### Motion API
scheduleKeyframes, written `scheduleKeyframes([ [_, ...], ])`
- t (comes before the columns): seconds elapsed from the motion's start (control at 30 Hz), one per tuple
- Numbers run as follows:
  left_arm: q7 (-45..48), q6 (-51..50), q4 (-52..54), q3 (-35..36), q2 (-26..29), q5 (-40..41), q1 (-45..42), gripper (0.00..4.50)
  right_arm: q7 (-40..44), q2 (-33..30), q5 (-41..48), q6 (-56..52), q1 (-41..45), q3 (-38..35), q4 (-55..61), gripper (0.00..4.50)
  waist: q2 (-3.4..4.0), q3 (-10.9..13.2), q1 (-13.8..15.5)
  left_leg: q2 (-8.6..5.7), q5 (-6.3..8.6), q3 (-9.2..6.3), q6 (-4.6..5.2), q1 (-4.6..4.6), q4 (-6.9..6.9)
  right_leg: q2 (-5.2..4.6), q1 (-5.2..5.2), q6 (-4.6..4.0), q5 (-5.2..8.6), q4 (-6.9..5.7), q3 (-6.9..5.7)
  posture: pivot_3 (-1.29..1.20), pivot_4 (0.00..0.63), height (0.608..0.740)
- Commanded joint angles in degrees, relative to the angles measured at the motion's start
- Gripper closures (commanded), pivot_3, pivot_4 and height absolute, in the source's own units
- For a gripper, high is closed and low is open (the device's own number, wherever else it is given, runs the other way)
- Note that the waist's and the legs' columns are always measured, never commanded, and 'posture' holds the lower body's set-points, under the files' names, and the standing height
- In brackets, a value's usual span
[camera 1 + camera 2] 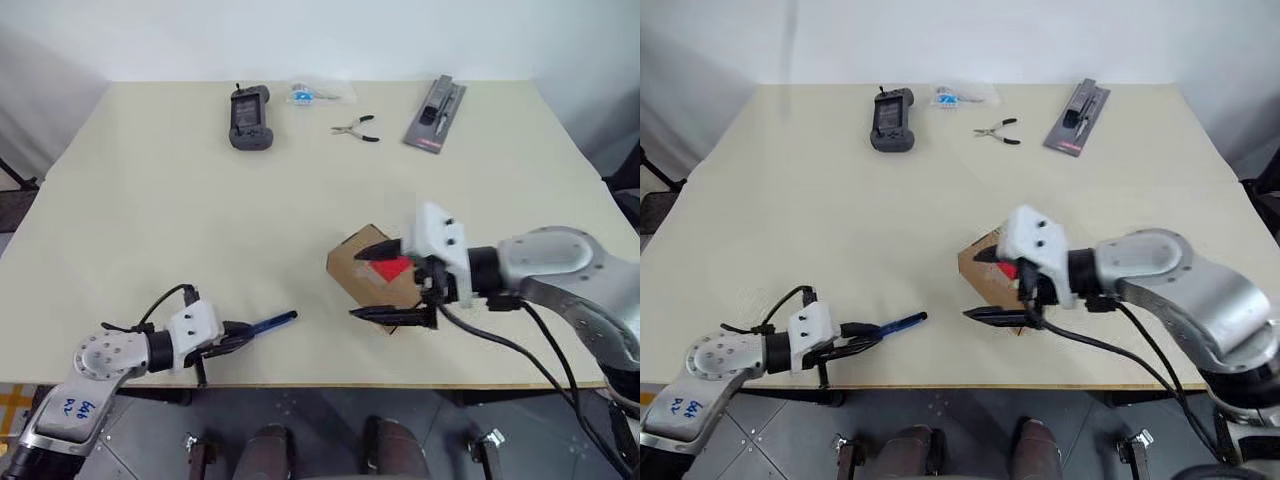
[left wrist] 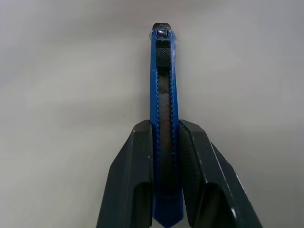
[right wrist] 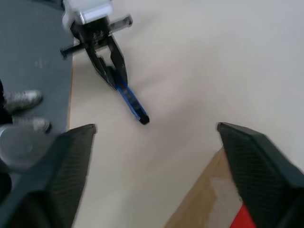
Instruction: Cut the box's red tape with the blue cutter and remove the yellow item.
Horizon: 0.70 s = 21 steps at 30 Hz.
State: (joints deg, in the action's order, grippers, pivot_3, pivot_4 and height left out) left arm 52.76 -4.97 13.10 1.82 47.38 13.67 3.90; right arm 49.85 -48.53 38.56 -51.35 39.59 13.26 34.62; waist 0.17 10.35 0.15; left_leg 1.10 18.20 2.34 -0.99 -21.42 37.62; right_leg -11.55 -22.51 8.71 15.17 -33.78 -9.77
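Observation:
The brown box [image 1: 358, 268] lies on the table right of centre, with the red tape [image 1: 393, 270] across its top. My right gripper [image 1: 372, 283] is open and points left past the box. One finger is over the box's top and the other is along its near edge. I cannot tell if they touch it. In the right wrist view the box [image 3: 204, 204] shows low between the wide fingers [image 3: 71, 161]. Near the front left edge, my left gripper [image 1: 243, 335] is shut on the blue cutter [image 1: 272, 321], whose tip points right toward the box. The yellow item is hidden.
Along the far side of the table [image 1: 180, 220] lie a black handheld device [image 1: 250, 116], a clear bag with a blue piece [image 1: 316, 93], black-handled pliers [image 1: 357, 128] and a grey packaged tool [image 1: 437, 113]. The table's front edge runs just below both grippers.

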Motion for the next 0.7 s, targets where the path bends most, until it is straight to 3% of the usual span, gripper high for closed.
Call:
scheduleKeyframes([
  [0.03, 3.06, 2.0, -2.26, -0.01, 1.45, -0.89, 0.86, 4.08, -1.01, 4.03, -4.2, 1.49, 2.31, 4.74, -0.94, 1.62, 0.0, 0.0, -0.26, 0.0, 0.0, 0.01, 0.0, 0.0, -0.02, 0.0, -0.01, 0.0, 0.0, 0.0, 0.0, 0.0, 0.15, 0.74],
  [0.17, 5.74, 2.67, -2.58, -0.51, 2.21, -0.27, 0.39, 4.08, 1.64, 8.4, -16.8, 8.25, 4.63, 18.92, -6.84, 3.02, 0.0, 0.0, -0.56, 0.03, 0.01, 0.15, -0.01, 0.07, -0.03, 0.03, -0.06, 0.0, 0.0, -0.08, 0.13, 0.0, 0.15, 0.74],
  [0.3, 5.99, 2.78, -2.6, -0.23, 2.09, -0.38, 0.48, 4.08, 2.37, 13.59, -23.97, 11.99, 5.91, 26.03, -12.66, 4.48, 0.0, 0.0, -0.54, 0.03, 0.04, 0.24, 0.02, 0.05, -0.03, 0.03, -0.13, 0.01, 0.0, -0.09, 0.22, 0.0, 0.15, 0.74],
  [0.7, 5.27, 2.65, -1.49, -0.15, 1.47, -0.5, 1.12, 4.08, 7.88, 23.89, -33.81, 22.66, 7.93, 29.23, -27.52, 4.48, -0.01, -0.01, -0.54, 0.09, 0.07, 0.38, -0.03, 0.12, -0.01, 0.16, -0.15, 0.01, -0.01, -0.1, 0.39, 0.0, 0.15, 0.74],
])
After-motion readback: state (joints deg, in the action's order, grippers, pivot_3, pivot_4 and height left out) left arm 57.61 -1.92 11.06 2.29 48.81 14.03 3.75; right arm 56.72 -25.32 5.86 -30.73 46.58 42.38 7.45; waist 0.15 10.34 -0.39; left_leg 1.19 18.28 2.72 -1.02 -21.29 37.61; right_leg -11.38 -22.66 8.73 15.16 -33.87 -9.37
